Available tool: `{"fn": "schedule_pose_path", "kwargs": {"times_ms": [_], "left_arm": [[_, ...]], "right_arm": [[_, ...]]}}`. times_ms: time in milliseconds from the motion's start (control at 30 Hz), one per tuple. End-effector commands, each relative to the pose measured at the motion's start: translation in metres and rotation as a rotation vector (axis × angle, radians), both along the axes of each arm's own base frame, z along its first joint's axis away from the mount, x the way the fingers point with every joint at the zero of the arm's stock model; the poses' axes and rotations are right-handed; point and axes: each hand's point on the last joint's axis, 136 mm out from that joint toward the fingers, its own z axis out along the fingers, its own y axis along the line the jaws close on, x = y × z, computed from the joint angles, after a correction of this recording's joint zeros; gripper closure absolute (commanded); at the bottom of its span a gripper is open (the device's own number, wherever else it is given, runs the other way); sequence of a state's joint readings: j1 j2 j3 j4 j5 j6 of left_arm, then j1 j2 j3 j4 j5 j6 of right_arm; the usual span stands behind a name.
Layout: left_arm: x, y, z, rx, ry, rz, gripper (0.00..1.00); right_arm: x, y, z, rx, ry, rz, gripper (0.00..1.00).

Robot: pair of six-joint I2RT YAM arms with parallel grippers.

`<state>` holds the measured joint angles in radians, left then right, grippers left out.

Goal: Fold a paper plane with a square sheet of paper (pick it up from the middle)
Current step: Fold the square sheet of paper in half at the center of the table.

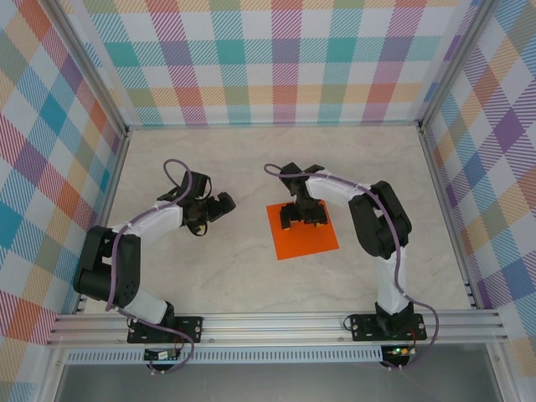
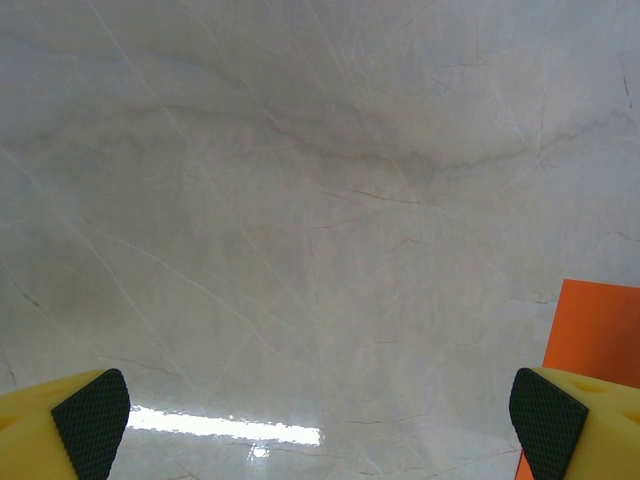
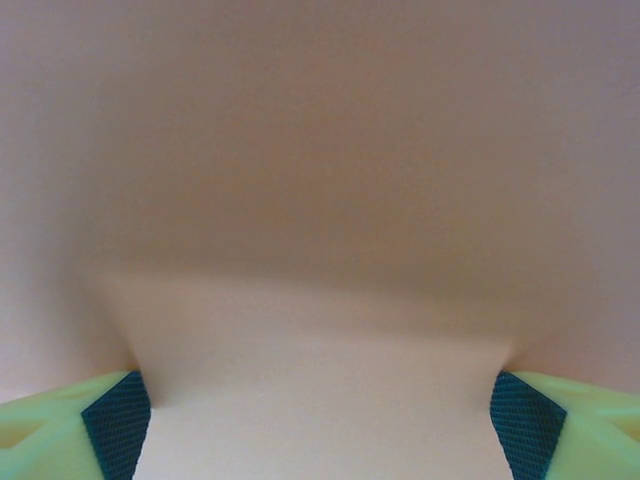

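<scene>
- The square sheet of paper (image 1: 308,241) lies flat at the centre of the top view, orange face up. It is thin and the table (image 1: 226,276) looks smooth, so it may skid or crumple instead of bowing up into a pinch.
- The right gripper (image 1: 303,218) sits on the sheet's upper middle with its jaws wide. The pads seem pressed onto the paper, with nothing pinched yet. An off-centre pinch would likely skew the first fold.
- The left gripper (image 1: 219,206), left of centre, hangs fully spread over bare table, holding nothing, apart from the sheet.

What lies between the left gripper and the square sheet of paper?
Bare table separates the left gripper and the square sheet of paper, in the top external view.
</scene>
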<state>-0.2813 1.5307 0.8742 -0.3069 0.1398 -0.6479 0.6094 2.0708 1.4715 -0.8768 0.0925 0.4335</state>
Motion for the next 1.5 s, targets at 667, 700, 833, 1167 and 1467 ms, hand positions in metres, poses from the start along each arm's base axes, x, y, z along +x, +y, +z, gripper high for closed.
{"fn": "schedule_pose_path", "kwargs": {"times_ms": [667, 700, 833, 1167, 1467], "left_arm": [[0.006, -0.010, 0.003, -0.017, -0.012, -0.002, 0.00], [0.006, -0.011, 0.003, -0.021, -0.011, -0.004, 0.00], [0.007, -0.018, 0.005, -0.073, -0.039, -0.005, 0.00], [0.001, -0.053, 0.023, -0.349, -0.130, -0.059, 0.07], [-0.006, -0.056, 0.022, -0.409, -0.148, -0.044, 0.08]], "right_arm": [[-0.001, -0.008, -0.019, -0.011, 0.002, -0.037, 0.32], [0.000, -0.001, -0.013, 0.028, -0.005, -0.037, 0.35], [-0.004, 0.044, 0.022, 0.308, 0.001, -0.029, 0.58], [-0.025, 0.133, 0.117, 1.066, 0.125, 0.040, 0.69], [-0.017, 0.101, 0.054, 0.875, 0.147, -0.057, 0.63]]}}
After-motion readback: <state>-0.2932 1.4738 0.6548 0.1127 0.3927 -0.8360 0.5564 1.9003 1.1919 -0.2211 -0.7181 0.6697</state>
